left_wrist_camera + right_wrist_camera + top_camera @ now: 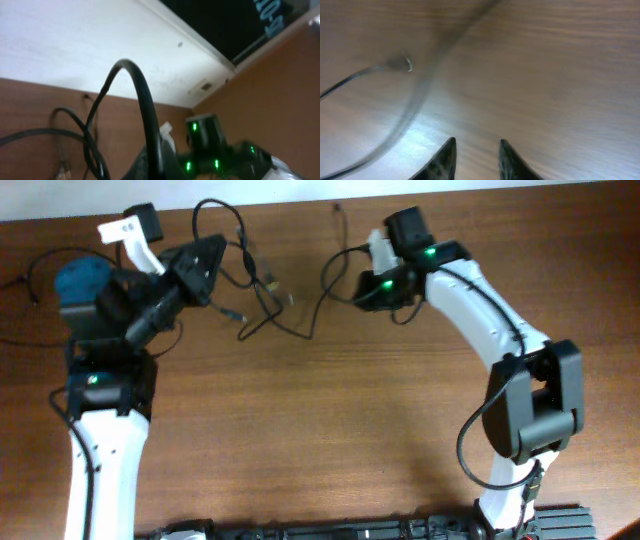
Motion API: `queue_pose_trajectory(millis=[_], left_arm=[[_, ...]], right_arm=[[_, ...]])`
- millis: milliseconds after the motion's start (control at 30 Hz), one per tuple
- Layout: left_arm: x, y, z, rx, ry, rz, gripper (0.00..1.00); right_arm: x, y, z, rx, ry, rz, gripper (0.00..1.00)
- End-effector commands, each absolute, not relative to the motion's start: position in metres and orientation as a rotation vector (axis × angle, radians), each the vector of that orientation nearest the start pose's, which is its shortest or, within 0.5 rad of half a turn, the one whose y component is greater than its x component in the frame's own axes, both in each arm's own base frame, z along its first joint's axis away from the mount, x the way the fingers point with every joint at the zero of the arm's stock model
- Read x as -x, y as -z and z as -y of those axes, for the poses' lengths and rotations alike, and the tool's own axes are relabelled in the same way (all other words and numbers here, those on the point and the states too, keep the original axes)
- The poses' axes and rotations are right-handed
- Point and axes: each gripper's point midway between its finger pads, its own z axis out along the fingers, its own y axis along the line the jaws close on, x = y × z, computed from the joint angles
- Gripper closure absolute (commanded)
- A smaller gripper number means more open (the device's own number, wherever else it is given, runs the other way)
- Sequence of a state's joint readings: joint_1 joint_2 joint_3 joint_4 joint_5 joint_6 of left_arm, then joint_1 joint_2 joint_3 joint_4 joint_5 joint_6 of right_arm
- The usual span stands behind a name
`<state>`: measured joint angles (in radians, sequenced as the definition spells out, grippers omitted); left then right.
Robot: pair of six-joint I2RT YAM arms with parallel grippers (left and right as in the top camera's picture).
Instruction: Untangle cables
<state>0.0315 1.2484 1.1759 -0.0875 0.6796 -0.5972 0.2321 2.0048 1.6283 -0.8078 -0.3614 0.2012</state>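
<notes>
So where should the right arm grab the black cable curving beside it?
The plain curved stretch of cable beside the right gripper, clear of the tangle. Come straight down from above, open fingers straddling it: it is thin and seems to lie on the table, so a sideways approach would probably just push it.

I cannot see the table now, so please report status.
Left gripper at cables, grip unclear. Right gripper open, empty, over table. Cables partly tangled. No obstruction.
</notes>
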Motion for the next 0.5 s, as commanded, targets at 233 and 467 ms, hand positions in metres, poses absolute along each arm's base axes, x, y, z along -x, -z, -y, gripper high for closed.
queue_pose_trajectory(millis=[233, 467], left_arm=[[-0.335, -0.373, 0.102, -0.428, 0.933, -1.773, 1.00], [-0.324, -0.350, 0.107, -0.538, 0.923, -1.814, 1.00]], right_arm=[[-0.405, -0.163, -0.169, 0.430, -1.473, -2.464, 0.50], [-0.363, -0.206, -0.301, 0.862, -1.748, -2.163, 0.46]])
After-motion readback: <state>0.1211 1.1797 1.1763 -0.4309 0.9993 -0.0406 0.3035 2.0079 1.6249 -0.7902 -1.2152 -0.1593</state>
